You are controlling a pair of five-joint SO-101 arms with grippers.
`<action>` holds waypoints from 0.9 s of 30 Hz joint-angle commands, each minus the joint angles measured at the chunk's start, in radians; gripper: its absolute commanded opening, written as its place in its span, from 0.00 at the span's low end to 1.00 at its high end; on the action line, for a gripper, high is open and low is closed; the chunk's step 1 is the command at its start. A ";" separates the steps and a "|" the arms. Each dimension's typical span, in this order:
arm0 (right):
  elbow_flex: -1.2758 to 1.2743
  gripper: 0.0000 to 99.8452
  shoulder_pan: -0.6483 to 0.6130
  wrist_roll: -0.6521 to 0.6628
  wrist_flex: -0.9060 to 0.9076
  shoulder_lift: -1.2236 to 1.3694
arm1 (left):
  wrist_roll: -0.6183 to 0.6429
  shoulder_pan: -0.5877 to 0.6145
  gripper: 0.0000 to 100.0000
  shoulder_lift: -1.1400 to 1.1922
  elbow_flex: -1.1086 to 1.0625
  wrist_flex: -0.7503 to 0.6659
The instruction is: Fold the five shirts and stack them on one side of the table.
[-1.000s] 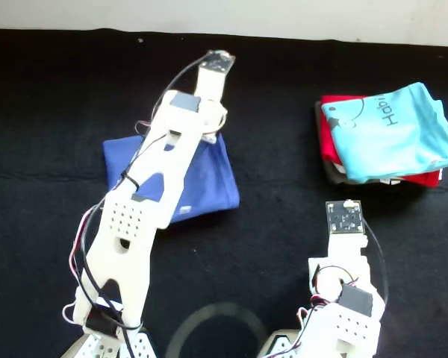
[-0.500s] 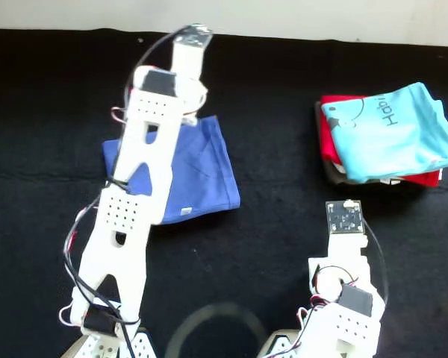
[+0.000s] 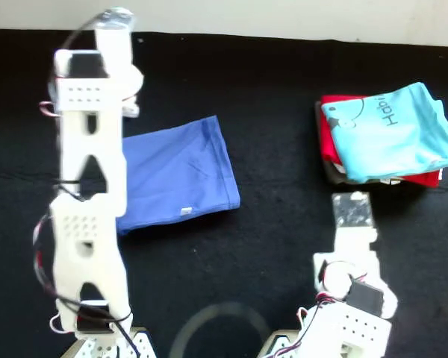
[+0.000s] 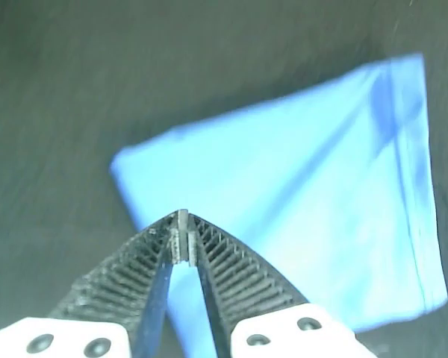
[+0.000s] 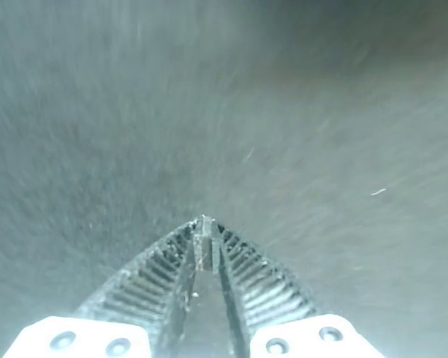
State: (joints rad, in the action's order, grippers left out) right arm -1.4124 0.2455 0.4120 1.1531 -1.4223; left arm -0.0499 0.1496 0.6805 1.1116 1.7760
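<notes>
Worktop (image 3: 269, 97): black, cloth-covered.
Left arm (image 3: 89, 186): stretched toward the far edge, along the blue shirt's left side.
Blue shirt (image 3: 175, 175): folded, flat, left of centre.
Stack, far right: cyan shirt (image 3: 392, 134) on top, red shirt (image 3: 330, 138) under it, a dark one lowest.
Right arm (image 3: 351, 283): at the near edge, below the stack.
Left gripper (image 4: 183, 239): closed tip to tip, empty, above the blue shirt's edge.
Right gripper (image 5: 204, 242): closed, empty, above bare worktop.
</notes>
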 commanded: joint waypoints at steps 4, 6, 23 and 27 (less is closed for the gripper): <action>0.257 0.01 -0.165 -0.008 0.099 -0.001 | -0.006 0.019 0.01 -0.585 -0.808 -0.054; 0.285 0.01 -0.200 -0.008 0.113 -0.001 | -0.006 0.018 0.01 -0.697 -1.020 -0.144; 1.017 0.01 -0.323 -0.157 0.209 0.654 | -0.049 0.015 0.01 -1.138 -2.011 -0.821; 1.308 0.01 -0.470 -0.241 0.302 0.877 | -0.051 0.025 0.01 -1.145 -2.080 -0.827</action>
State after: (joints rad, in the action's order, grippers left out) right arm -0.3460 -0.1320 0.2279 1.4078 -0.6905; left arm -0.0928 0.1680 -0.4258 -0.9444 0.9674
